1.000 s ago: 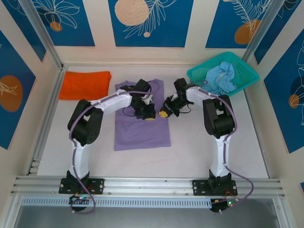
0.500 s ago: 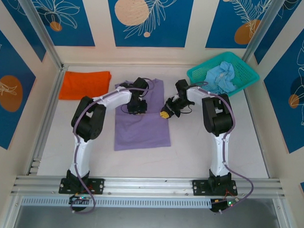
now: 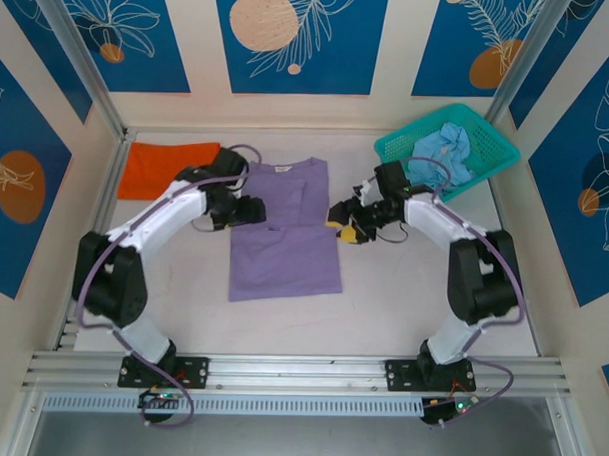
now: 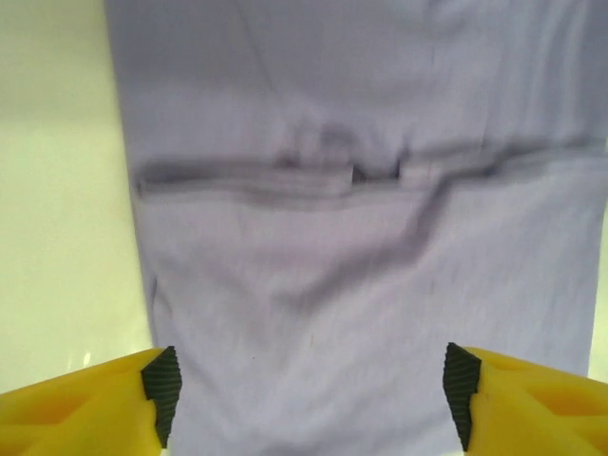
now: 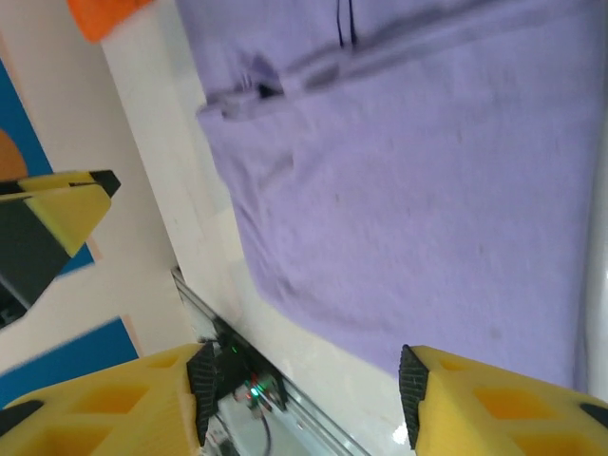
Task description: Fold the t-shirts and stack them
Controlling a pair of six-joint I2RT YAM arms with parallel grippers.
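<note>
Cream walls [image 3: 196, 44] close the cell on three sides. They carry deep blue panels [image 3: 291, 37] drawn with white leaf outlines and peach or orange discs. Slanted aluminium posts [image 3: 75, 60] stand at the 11 and 1 o'clock corners. A ribbed aluminium rail [image 3: 299, 373] runs along the 6 o'clock edge, where both arm bases are bolted.

The white table [image 3: 402, 291] is smooth and faintly glossy, and it is bare across its 4 to 8 o'clock part.

At the centre the lavender-purple t-shirt [image 3: 284, 237] lies flat, with its collar toward 12 o'clock and its hem folded up across the middle. A low creased ridge crosses it from side to side, and this is plain in the left wrist view [image 4: 361, 285].

At 1 o'clock the teal mesh basket [image 3: 397, 151] sits against the far corner, with the pale blue t-shirt [image 3: 442, 151] bunched inside it.

At 10 o'clock the bright orange t-shirt [image 3: 168, 168] rests folded into a tidy rectangle beside the left frame rail, close to the purple one.

The left gripper [image 3: 251, 209] sits at the purple shirt's 9 o'clock edge, just below the shoulder. From its wrist camera the yellow fingers [image 4: 95, 404] stand wide apart with nothing between them, and purple cloth lies beneath.

The right gripper [image 3: 345, 221] sits at the shirt's 3 o'clock edge, just off the cloth. Its fingers [image 5: 494, 404] are likewise spread and hold nothing. A corner of the orange shirt shows at the top of that wrist view.
</note>
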